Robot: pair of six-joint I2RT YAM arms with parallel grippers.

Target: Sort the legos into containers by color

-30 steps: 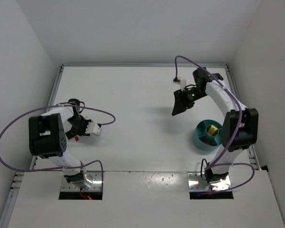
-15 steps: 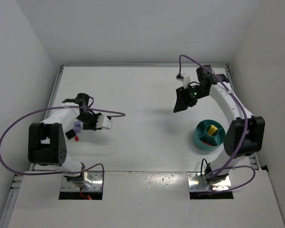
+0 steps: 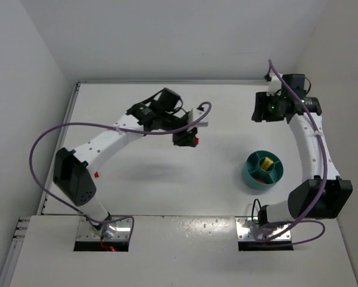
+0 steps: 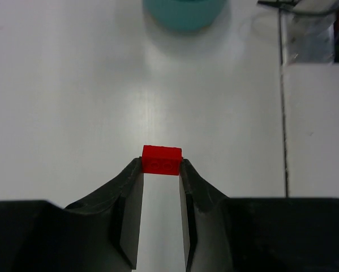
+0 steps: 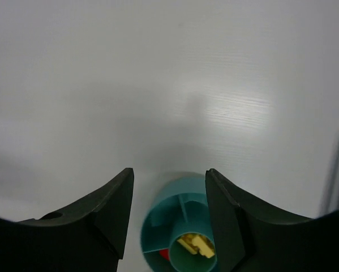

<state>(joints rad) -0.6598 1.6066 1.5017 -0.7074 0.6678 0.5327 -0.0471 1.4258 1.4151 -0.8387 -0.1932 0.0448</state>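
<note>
My left gripper [image 3: 187,139] hangs over the middle of the table, shut on a small red lego [image 4: 162,159] pinched between its fingertips [image 4: 161,164]; from above the brick [image 3: 195,141] shows at the gripper's right side. The teal bowl [image 3: 248,173] stands at the right, with yellow legos [image 3: 266,162] in its central cup and a red one [image 3: 261,178] in a near compartment. My right gripper [image 3: 259,109] is raised beyond the bowl, open and empty [image 5: 169,175], looking down on the bowl [image 5: 158,226]. Another red lego [image 3: 97,174] lies at the far left.
White walls close in the table on the left, back and right. Purple cables [image 3: 47,140] loop off both arms. The bowl's edge [image 4: 183,14] shows at the top of the left wrist view, with the metal mounting plate [image 4: 313,34] to its right.
The left arm has swung from the far left to the middle of the table, carrying the red lego. The right arm has drawn back toward the far right corner.
</note>
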